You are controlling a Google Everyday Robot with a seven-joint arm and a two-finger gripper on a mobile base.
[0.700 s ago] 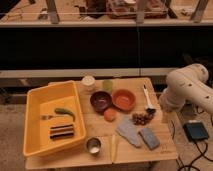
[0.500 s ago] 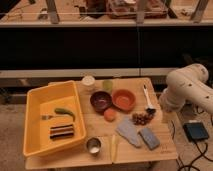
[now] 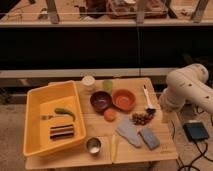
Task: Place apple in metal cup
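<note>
Rectangular yellow plastic tray [image 3: 37, 100] on the left, that's my marker. Just off its near right corner stands the small shiny steel metal cup [image 3: 93, 145], upright, mouth open to me. Further right of the tray, about level with its middle, sits the small round orange-red apple [image 3: 110, 114], untouched. Well right of the tray hangs my white arm [image 3: 186, 89], my pincer somewhere at its low end; released or clenched, I cannot tell. Nothing has shifted this last moment, so I judge the reach for the apple hasn't begun.
</note>
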